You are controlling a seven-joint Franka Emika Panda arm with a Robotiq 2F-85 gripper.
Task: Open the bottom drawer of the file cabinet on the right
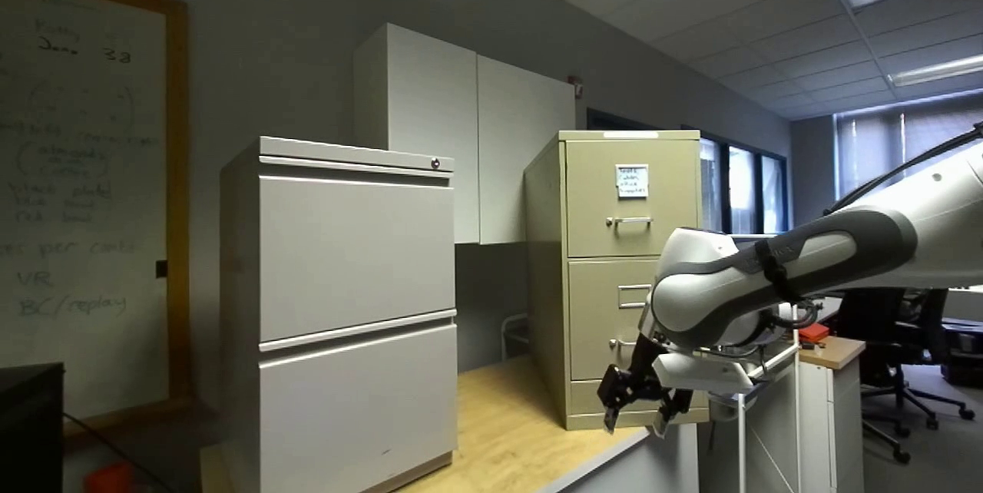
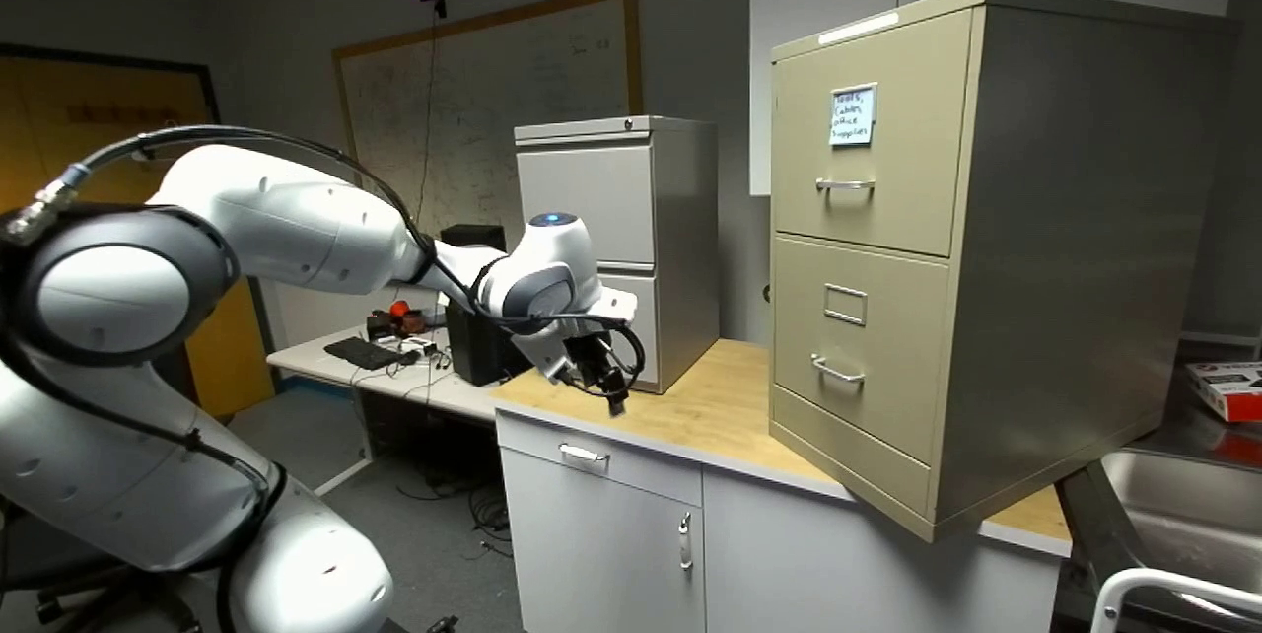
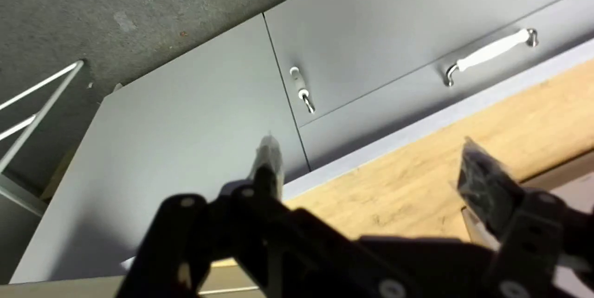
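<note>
"Wrist view first: how does your black, two-fingered tool (image 3: 369,149) stand?"

"You have it spread wide. Its fingers (image 3: 485,186), blurred up close, sit well apart with a bare gap between them, and beyond them you see the pale wood worktop (image 3: 408,177) and the light grey base cupboard (image 3: 199,103) with its white-gripped metal handles (image 3: 492,51)."

"Is it touching your target?"

"Apart from it. In an exterior view your tool hangs in the air near the worktop's front edge, while the beige-tan metal bottom drawer (image 2: 856,342), with its small metal pull (image 2: 838,370) and rectangular label holder (image 2: 846,321), is well off toward that view's right. From that angle you cannot judge how the fingers stand."

"Where does that drawer sit?"

"Low in the tall, narrow, beige-tan metal file cabinet (image 2: 1065,239), flush with its frame, directly beneath the upper drawer front (image 2: 907,150) that bears a handwritten white paper label (image 2: 851,115). The cabinet stands on the worktop, a lower front corner jutting past the edge. In an exterior view the white-and-grey robot arm (image 1: 860,247) and your tool hide part of the drawer from you."

"And elsewhere?"

"Well apart on the same worktop, you see the wider, pale grey cabinet (image 1: 357,255) with broad drawer fronts."
</note>
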